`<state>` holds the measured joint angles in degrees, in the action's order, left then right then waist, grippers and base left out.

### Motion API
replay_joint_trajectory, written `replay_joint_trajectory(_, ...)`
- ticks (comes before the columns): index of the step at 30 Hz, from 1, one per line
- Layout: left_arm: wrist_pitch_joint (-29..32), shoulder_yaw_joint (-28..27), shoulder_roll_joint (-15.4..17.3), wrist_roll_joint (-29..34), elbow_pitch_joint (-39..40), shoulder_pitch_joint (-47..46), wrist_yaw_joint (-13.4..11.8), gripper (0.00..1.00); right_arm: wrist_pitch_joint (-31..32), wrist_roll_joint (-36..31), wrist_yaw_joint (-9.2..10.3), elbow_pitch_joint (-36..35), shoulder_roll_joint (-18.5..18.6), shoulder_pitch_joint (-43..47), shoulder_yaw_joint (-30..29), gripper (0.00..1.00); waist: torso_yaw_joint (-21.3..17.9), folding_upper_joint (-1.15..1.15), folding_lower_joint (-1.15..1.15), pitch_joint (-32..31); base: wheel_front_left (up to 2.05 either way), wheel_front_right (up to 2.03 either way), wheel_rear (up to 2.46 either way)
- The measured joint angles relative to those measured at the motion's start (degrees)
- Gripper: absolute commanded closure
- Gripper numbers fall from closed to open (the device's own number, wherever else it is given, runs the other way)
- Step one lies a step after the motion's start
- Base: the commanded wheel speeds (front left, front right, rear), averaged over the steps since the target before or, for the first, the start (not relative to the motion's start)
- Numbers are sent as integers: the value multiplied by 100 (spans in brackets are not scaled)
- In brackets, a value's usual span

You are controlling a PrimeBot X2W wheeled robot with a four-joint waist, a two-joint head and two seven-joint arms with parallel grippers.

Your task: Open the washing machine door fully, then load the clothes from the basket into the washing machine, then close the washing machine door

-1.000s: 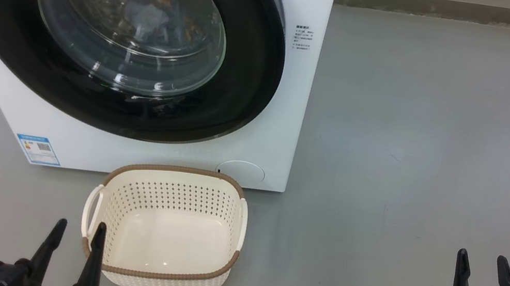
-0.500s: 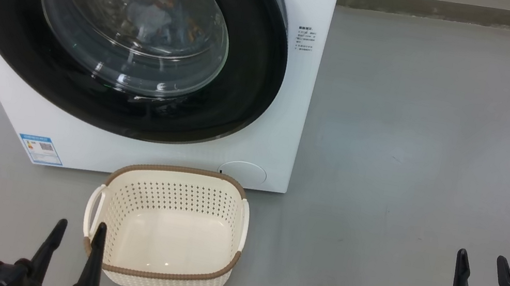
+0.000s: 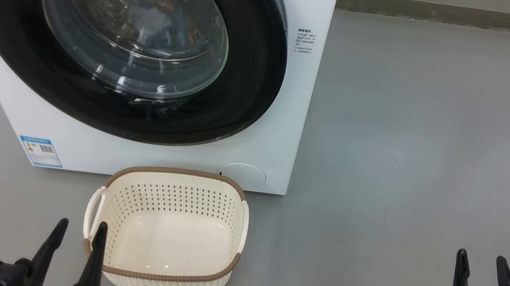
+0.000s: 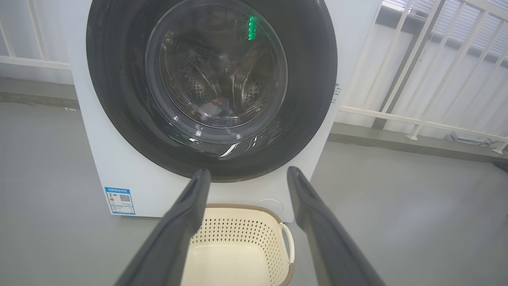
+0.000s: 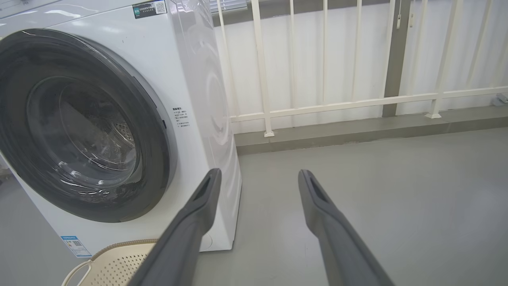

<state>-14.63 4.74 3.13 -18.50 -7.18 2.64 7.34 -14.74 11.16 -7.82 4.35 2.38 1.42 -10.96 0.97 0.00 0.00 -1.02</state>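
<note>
The washing machine [image 3: 283, 132] stands on the floor, its door [image 3: 259, 60] shut flat against the front. Through the glass, the clothes [image 3: 151, 20] lie in the drum as a pale and bluish heap with orange bits. The basket [image 3: 176, 171] sits in front of the machine with nothing in it. My left gripper [image 3: 82, 223] is open by the basket's near left corner. My right gripper [image 3: 481, 256] is open over bare floor at the far right. In the left wrist view the left gripper [image 4: 248, 171] points at the door [image 4: 309, 79], the clothes [image 4: 212, 109] and the basket [image 4: 238, 207]. The right gripper [image 5: 258, 172] points past the machine [image 5: 198, 79].
Grey floor [image 3: 418, 140] stretches to the right of the machine. A white railing [image 5: 325, 107] on a low kerb [image 5: 357, 133] runs behind it. A blue label sticker [image 3: 41, 151] is on the machine's lower left front.
The head view has shifted slightly, so the machine and basket sit a little lower in the picture. Neither gripper has moved and both stay open.
</note>
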Motion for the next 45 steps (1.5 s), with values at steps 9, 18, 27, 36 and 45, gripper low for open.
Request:
replay_joint_trajectory(9, 0, 32, -3, -66, 24, 2, -1, 100, 0, -1, -1, 15, -3, 1, 36, 100, 7, 0, 0, 8, 0, 0, 0)
replay_joint_trajectory(18, 59, 71, -105, -296, -311, 174, -2, 100, 92, 238, -2, 448, -78, 88, 35, 100, 4, 0, 1, 6, 0, 0, 0)
replay_joint_trajectory(27, 181, 41, -99, -853, -343, 172, -2, 100, 226, 780, -2, 476, -78, 87, 54, 100, -5, 0, 1, 19, 0, 0, 0)
replay_joint_trajectory(36, 312, 5, -91, -1391, -391, 142, -2, 100, 371, 1393, -2, 528, -77, 74, 76, 100, -12, 0, 1, 28, 0, 0, 0)
replay_joint_trajectory(45, 457, -46, -79, -1933, -424, 82, -2, 100, 533, 1969, -2, 571, -76, 68, 90, 100, -19, 0, 1, 36, 0, 0, 0)
